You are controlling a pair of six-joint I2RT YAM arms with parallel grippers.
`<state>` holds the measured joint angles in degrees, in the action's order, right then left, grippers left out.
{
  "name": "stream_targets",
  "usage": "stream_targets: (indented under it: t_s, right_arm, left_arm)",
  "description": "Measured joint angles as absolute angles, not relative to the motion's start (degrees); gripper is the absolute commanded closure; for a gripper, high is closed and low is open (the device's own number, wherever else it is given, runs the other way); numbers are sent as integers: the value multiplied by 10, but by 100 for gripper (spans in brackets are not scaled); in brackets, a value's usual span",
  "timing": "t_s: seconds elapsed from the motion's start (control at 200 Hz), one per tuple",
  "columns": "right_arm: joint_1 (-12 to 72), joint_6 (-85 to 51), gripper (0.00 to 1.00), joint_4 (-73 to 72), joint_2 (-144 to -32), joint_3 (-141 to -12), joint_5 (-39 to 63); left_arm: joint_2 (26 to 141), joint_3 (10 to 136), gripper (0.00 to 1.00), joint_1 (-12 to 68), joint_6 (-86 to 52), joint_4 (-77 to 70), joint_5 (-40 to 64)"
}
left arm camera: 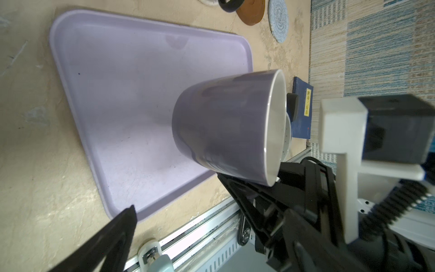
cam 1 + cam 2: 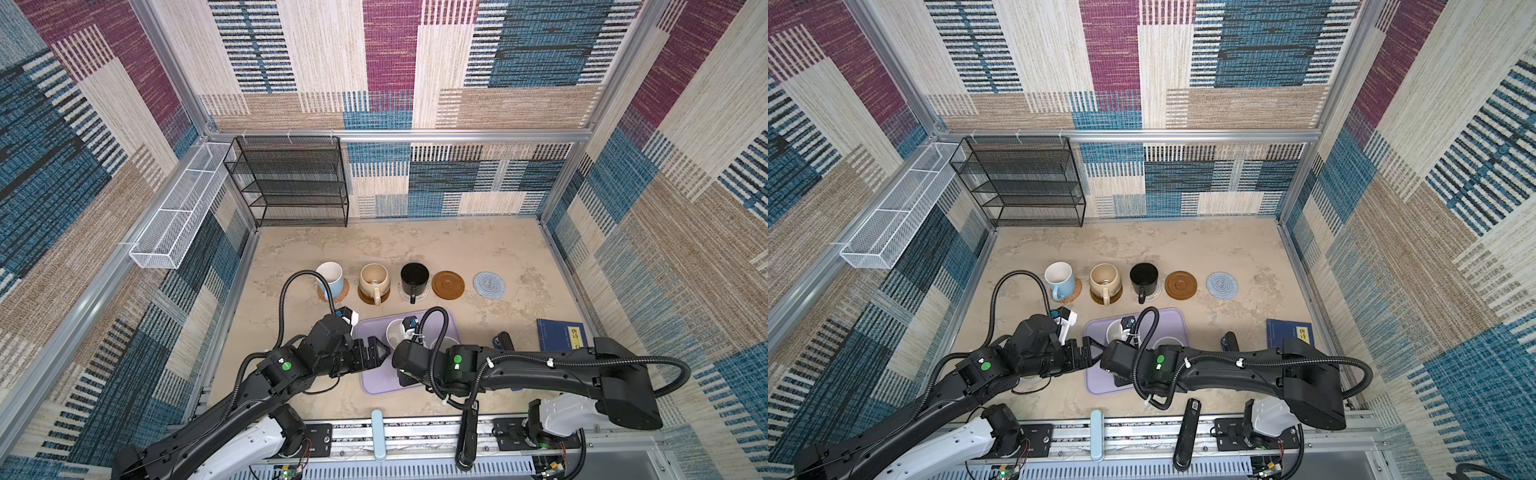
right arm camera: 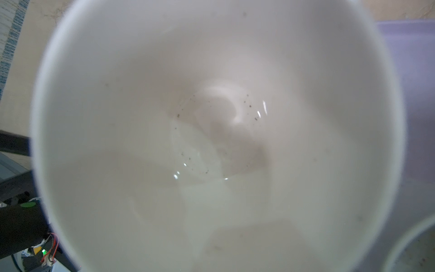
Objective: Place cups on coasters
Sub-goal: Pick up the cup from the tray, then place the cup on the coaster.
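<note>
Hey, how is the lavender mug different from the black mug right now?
The black mug stands on a whitish coaster in the row; the lavender mug is at the lavender tray, on no coaster. The right gripper holds the lavender mug; nothing touches the black mug. The black mug is black inside, the lavender mug white. Both are empty.

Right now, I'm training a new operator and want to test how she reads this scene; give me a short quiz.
1. How many coasters carry no mug?
2. True or false: the left gripper is shut on a mug.
3. Which mug does the right gripper hold? A black, B lavender, C beige.
Key: 1. Two: the brown wooden coaster and the blue-grey coaster. 2. False: it is open. 3. B, the lavender mug.
</note>
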<state>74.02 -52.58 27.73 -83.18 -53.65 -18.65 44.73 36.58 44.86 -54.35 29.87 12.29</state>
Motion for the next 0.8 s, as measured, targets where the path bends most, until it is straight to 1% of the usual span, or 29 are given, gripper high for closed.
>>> stream_targets:
  t_s: [0.316, 0.491, 0.801]
  right_arm:
    - [737, -511, 100, 287, -827, -557, -190]
    - [712, -502, 100, 293, -811, -565, -186]
    - [672, -472, 100, 312, -756, -578, -189]
  left_arm:
    - [409, 369, 0, 449, -553, 248, 123]
    - [397, 390, 0, 449, -552, 228, 123]
    - [420, 439, 0, 449, -531, 217, 107]
